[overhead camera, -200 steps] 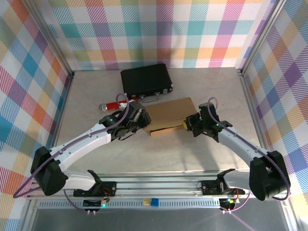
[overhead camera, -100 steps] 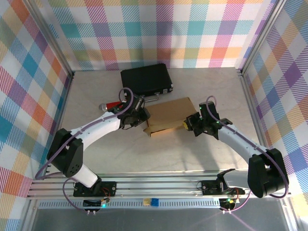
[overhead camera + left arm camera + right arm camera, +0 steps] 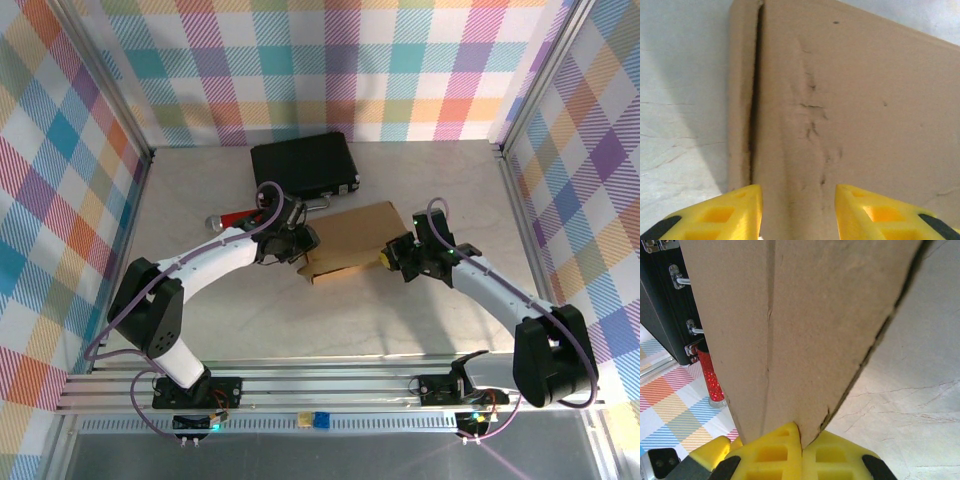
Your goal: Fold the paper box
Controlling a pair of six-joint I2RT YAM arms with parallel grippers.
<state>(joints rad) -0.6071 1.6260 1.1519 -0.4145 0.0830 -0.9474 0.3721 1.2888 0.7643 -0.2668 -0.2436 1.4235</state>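
Fingers (image 3: 772, 452) of right gripper (image 3: 800, 434) are pressed together on an edge of box (image 3: 805, 315), pinching the cardboard. Left gripper (image 3: 797, 192) has its fingers (image 3: 737, 210) spread, with the box top in front of them. Cannot tell if they touch it. A folded side strip runs up the left of that wrist view. Box surface is plain brown, creased and a bit dented.

In the top view the box lies mid-table (image 3: 350, 330), just in front of case (image 3: 300, 167). Its long axis runs left-right, with the right end slightly farther back. Left gripper is at its left end, right gripper at its right end. Red tool (image 3: 232, 220) lies left of the box, near the case.

Versus 1 s ago, the left gripper has moved down and right to the box's left end, and the left arm's elbow is drawn in. Right gripper and box are about where they were.
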